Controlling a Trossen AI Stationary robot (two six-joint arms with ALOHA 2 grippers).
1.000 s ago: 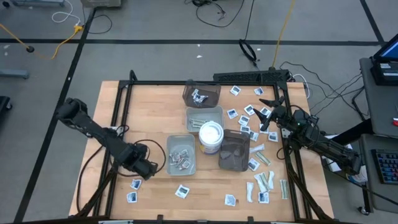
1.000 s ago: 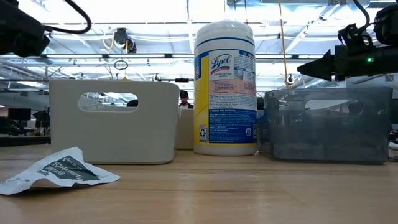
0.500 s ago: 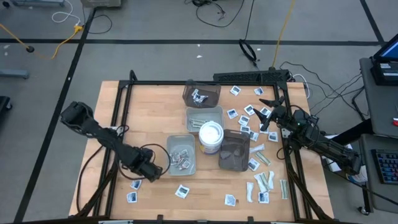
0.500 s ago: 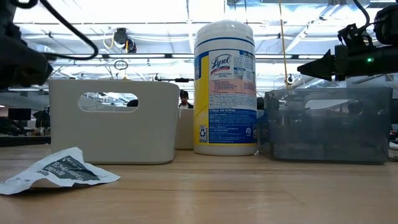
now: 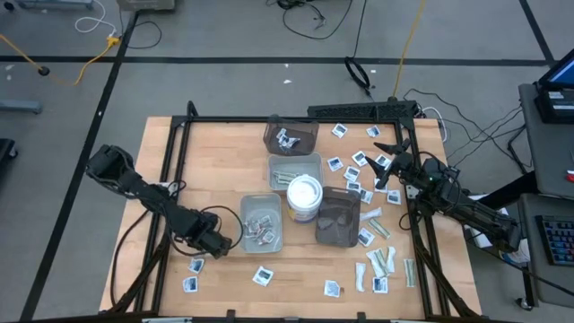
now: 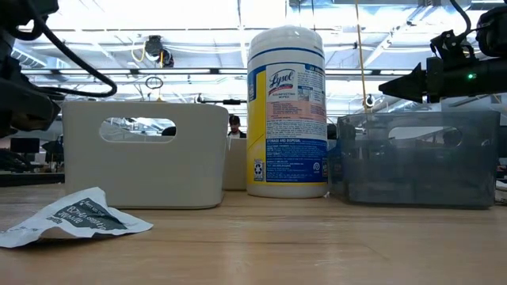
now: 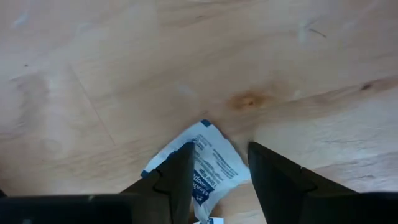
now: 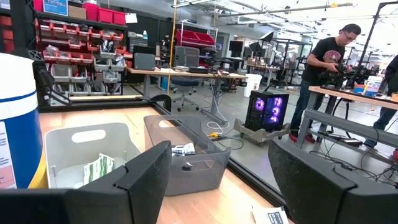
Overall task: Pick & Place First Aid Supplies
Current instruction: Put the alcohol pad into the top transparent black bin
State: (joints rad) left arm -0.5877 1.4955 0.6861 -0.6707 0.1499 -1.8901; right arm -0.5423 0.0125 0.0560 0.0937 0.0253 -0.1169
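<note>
L gripper [image 7: 217, 180]: fingers spread, straddling packet [image 7: 208, 163] on bench [image 7: 124, 74]
Tip: pinch centre, lift flat
R gripper [image 8: 217, 180]: spread, idle

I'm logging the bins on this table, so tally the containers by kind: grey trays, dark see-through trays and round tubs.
grey trays: 2
dark translucent trays: 2
white tub: 1
Total: 5

White packet [image 7: 211, 167] with dark blue print
</note>
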